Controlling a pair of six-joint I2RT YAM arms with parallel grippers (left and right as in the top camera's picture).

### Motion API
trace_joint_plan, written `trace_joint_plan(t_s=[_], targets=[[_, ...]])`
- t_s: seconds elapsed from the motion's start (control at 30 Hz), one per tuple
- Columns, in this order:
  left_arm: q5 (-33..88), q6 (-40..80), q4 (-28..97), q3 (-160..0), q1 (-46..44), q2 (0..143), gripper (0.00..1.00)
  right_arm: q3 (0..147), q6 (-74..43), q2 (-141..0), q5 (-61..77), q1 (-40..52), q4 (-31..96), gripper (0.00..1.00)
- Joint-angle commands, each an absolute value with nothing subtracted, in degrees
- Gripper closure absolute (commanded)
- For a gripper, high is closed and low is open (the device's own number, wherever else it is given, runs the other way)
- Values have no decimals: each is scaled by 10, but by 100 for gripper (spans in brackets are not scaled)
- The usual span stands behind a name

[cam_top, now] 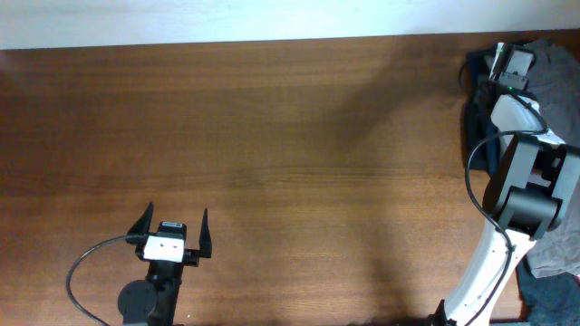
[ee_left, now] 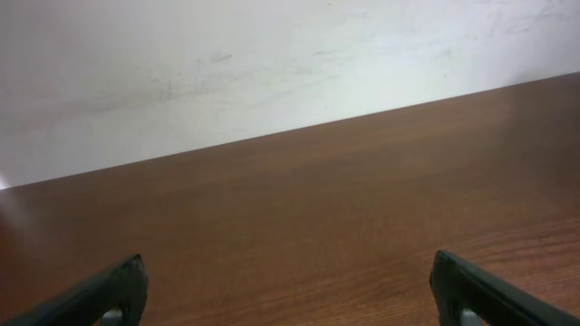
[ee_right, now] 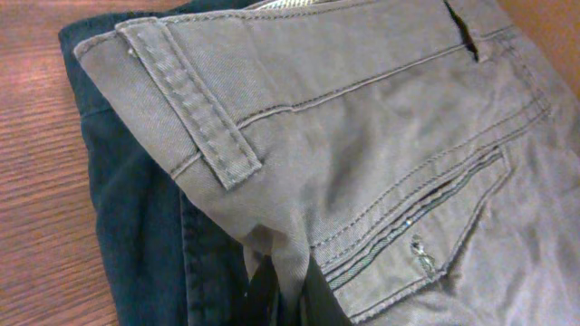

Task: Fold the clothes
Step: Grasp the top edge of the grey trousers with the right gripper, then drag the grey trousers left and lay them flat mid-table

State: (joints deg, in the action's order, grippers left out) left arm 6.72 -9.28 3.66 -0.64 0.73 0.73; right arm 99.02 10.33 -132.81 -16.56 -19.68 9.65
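Now, where: we see the grey-khaki cotton shorts (ee_right: pixel 381 136) on a navy-blue garment (ee_right: pixel 145 235), far right.
Jaws: right gripper (ee_right: pixel 283 294) pinches a shorts fold; left gripper (cam_top: pixel 176 222) spread, empty.
Handling: soft, limp; we'd grip the waistband (ee_right: pixel 299 54).

My left arm sits at the near edge, its left gripper (cam_top: pixel 177 214) spread wide. My right arm reaches far forward, right gripper (ee_right: pixel 288 303) pinched closed.

Bench (cam_top: pixel 272 136): reddish-brown wood, fine horizontal grain.
Wall (ee_left: pixel 227 63) at far edge: white, faint grey scuffs.
Khaki garment (ee_right: pixel 362 118): grey-khaki, plain, matching stitch lines.
Dark garment (ee_right: pixel 136 226) beneath, left: deep navy.
Left claw (cam_top: pixel 175 217): black.
Right arm (cam_top: pixel 517 118): white, black joints.
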Motion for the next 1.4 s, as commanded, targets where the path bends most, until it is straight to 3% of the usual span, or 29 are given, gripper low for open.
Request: trace_joint_plan(t_s=[0.0, 0.63, 1.03, 1.37], targets=[[77, -100, 39, -5, 9, 4, 1, 1003, 78, -1278, -186, -195, 110, 96], [77, -100, 39, -5, 9, 4, 1, 1003, 75, -1140, -185, -25, 208, 96], [77, -100, 39, -5, 9, 4, 1, 1003, -85, -1141, 25, 148, 275, 96], [77, -100, 39, -5, 9, 4, 1, 1003, -181, -1175, 28, 336, 240, 96]])
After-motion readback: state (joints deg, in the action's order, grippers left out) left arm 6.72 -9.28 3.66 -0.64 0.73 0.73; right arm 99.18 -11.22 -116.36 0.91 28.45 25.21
